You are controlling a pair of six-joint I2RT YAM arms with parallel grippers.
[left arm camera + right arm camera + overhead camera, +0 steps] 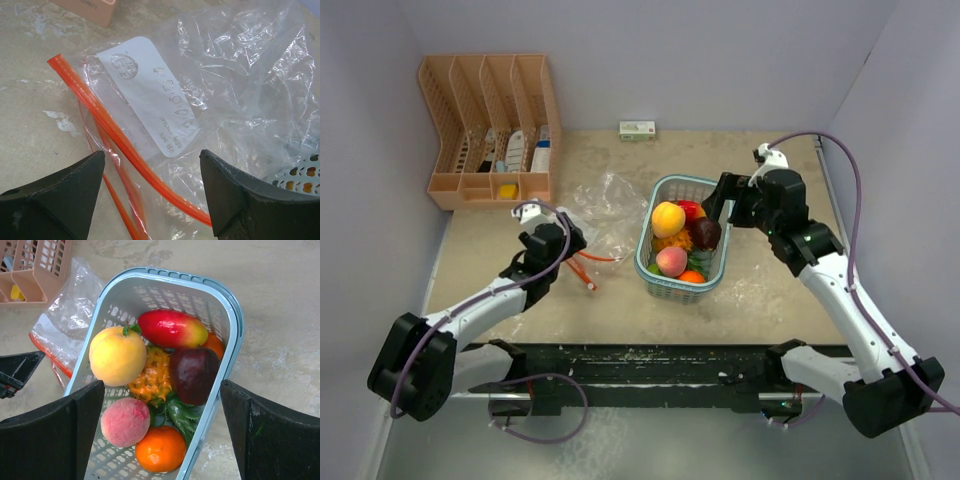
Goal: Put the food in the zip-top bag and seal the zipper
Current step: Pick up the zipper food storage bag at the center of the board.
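The clear zip-top bag [605,203] lies flat on the table, left of the teal basket [680,181]. Its red-orange zipper [588,264] runs along the near edge and the mouth is parted. My left gripper [572,246] is open just above the zipper [125,150], with the bag [240,75] beyond it. The food sits in the basket [235,315]: yellow peach [117,355], pink peach [125,421], red mango [172,328], dark purple piece [194,374], pineapple [152,380], orange [160,448]. My right gripper [162,430] is open above the basket and holds nothing.
A peach-coloured desk organizer [490,130] stands at the back left, close behind the bag. A small white box [637,130] lies at the back wall. Walls close in the table on three sides.
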